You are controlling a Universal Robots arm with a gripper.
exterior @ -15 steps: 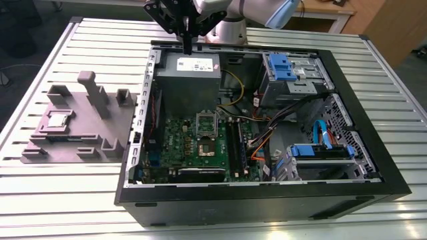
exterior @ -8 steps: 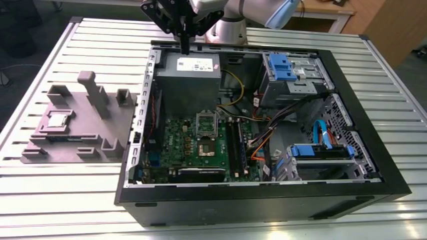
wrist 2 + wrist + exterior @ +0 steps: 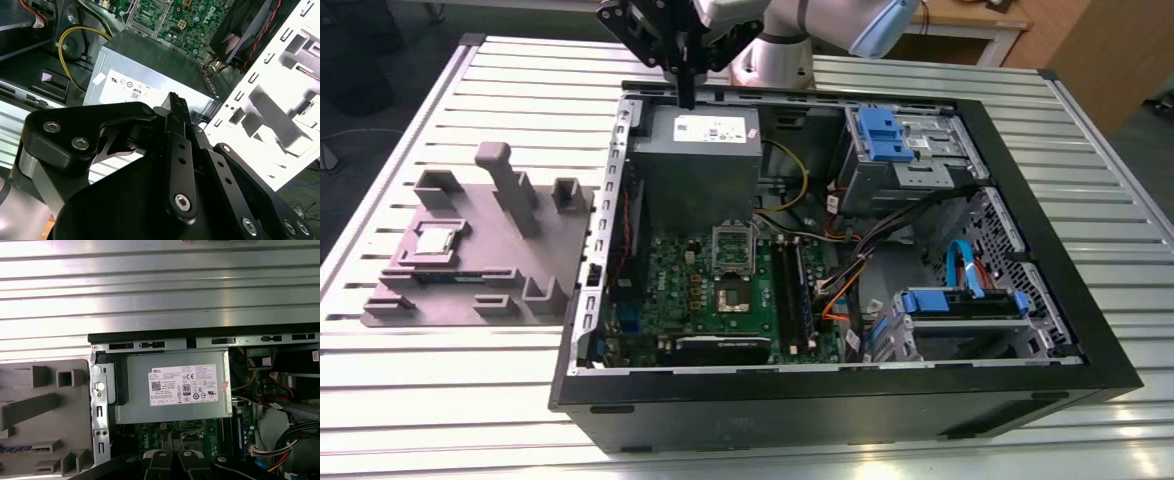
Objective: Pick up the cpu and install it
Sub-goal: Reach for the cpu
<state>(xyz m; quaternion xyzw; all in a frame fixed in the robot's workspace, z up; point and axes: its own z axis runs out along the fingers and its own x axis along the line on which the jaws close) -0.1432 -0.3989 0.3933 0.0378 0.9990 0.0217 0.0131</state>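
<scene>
Black gripper (image 3: 684,100) hangs with its fingers pressed together and nothing between them (the tips read as one thin blade in the exterior view). Just beneath it is the grey metal box (image 3: 698,150) with a white label, inside the open computer case (image 3: 854,400). Past the box from the gripper sits the green motherboard (image 3: 720,290). The cpu (image 3: 438,240) lies well apart from the gripper, outside the case, seated in a grey fixture (image 3: 467,300) on the slatted desk (image 3: 454,380).
</scene>
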